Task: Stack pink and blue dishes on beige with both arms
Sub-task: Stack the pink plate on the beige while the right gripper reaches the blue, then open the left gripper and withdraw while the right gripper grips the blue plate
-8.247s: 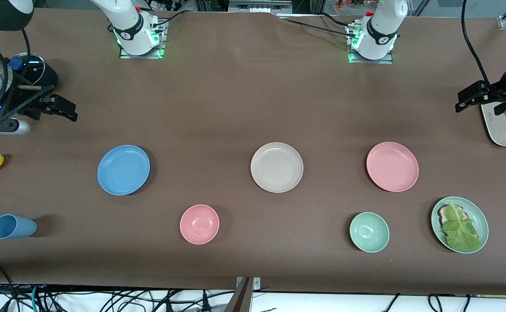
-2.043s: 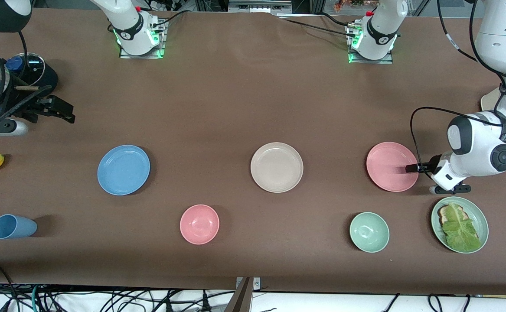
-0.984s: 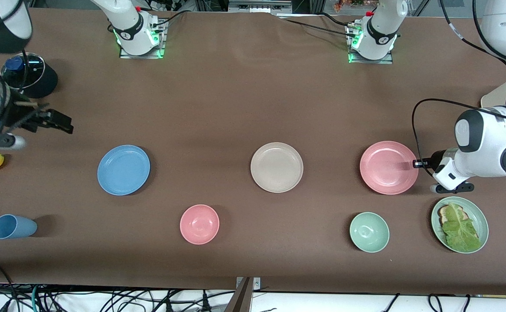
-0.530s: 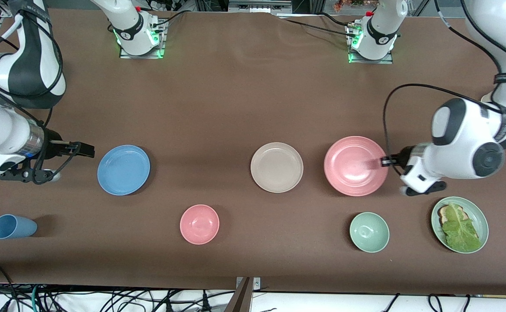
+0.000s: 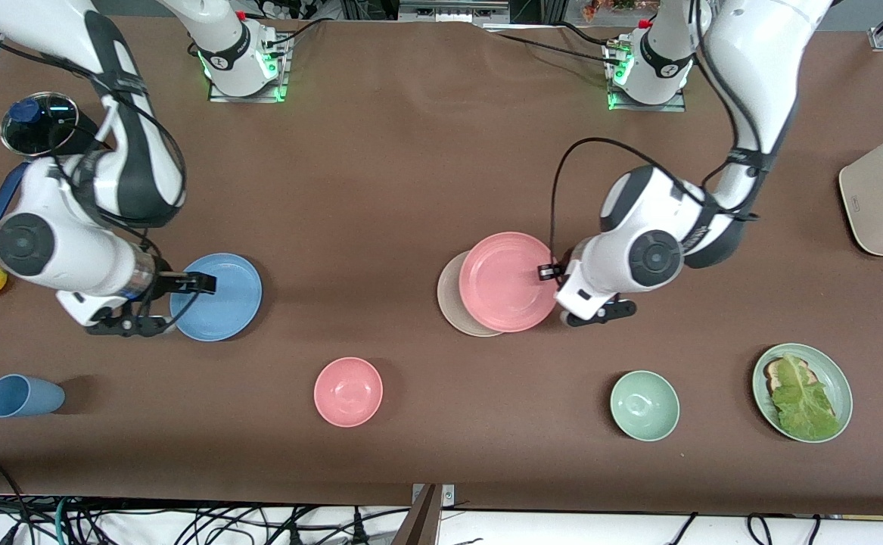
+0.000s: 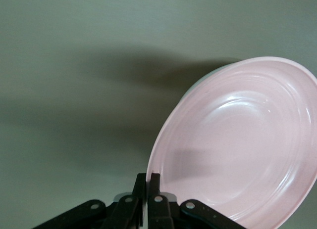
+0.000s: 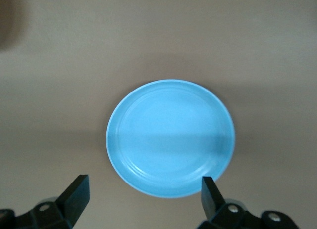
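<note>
You see the left gripper (image 5: 545, 272) clamped on the rim of the shallow round matte pink plate (image 5: 507, 281), lifted over the round matte beige plate (image 5: 456, 312) (partly covered). Toward the right arm's end, the right gripper (image 5: 203, 283), fingers wide, hangs over the flat-lying light blue plate (image 5: 225, 303).

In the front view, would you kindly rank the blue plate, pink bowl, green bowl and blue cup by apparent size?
1. blue plate, clearly largest.
2. pink bowl and green bowl: look alike, unranked.
3. blue cup, lying on its side, smallest.
</note>
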`<state>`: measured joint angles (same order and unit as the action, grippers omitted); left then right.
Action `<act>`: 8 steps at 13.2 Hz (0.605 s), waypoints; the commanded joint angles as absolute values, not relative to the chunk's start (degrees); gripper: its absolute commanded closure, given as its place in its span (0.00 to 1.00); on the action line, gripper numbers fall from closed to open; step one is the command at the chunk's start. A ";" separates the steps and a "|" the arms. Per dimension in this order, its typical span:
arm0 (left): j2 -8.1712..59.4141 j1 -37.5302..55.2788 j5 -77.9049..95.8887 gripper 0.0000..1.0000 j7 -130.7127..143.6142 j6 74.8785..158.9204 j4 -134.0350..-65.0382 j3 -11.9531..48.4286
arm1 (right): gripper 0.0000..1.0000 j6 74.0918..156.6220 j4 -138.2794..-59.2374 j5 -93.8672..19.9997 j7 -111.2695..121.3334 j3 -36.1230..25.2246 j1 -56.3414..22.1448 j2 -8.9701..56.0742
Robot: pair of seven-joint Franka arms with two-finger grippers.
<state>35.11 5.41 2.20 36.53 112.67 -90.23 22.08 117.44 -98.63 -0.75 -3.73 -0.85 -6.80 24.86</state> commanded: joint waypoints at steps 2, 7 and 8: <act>39.28 7.64 0.44 1.00 38.14 116.63 -87.45 21.36 | 0.00 121.46 -102.92 -1.32 -3.87 0.17 -6.94 23.20; 39.55 6.86 0.27 0.00 37.70 117.69 -87.28 21.18 | 0.00 123.66 -103.01 -0.97 0.87 -0.35 -5.10 25.13; 38.85 6.42 0.26 0.00 37.44 117.51 -87.28 21.18 | 0.00 124.53 -103.09 -0.88 1.23 -0.44 -4.92 25.22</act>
